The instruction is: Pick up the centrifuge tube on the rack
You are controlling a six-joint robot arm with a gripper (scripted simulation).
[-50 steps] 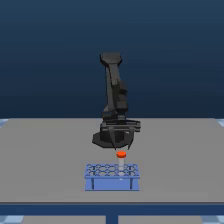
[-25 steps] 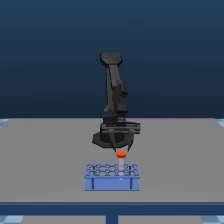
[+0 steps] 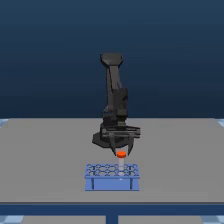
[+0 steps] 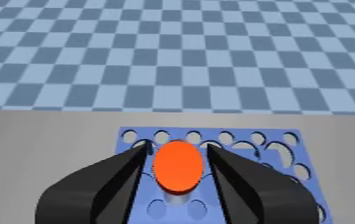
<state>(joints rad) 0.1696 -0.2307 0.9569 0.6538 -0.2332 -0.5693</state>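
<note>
**Operator:** As the wrist view shows, I have the end effector (image 4: 180, 170) open around the centrifuge tube (image 4: 178, 166), its two black fingers (image 4: 120, 175) standing clear on either side of the round orange-red cap. In the exterior view the cap (image 3: 121, 154) sits between the fingertips, just above the rack (image 3: 112, 176), so I judge the step in hand to be the lowering of the open gripper around the tube. The tube's lower end has not yet cleared the grid.

**Observer:** What does the next move call for?

**Operator:** Lowering a little further, I think, then closing the fingers on the tube before any rise, keeping the tube upright. Any sideways drift could drag the thin body against a hole's edge and tip the rack on its thin legs.

**Observer:** Describe the materials.

**Operator:** The rack is light blue and rectangular, its top a grid of round holes, apparently rigid plastic. The cap is a smooth, matt orange-red disc. The tube's pale body shows below the cap, standing in the rack. The fingers are dark, wedge-shaped and faceted, tapering toward the tips. The desk (image 3: 45, 150) is plain flat grey, and the rack stands near its front edge. Beyond it, the wrist view shows a blue-and-white chequered floor (image 4: 173, 55).
</note>
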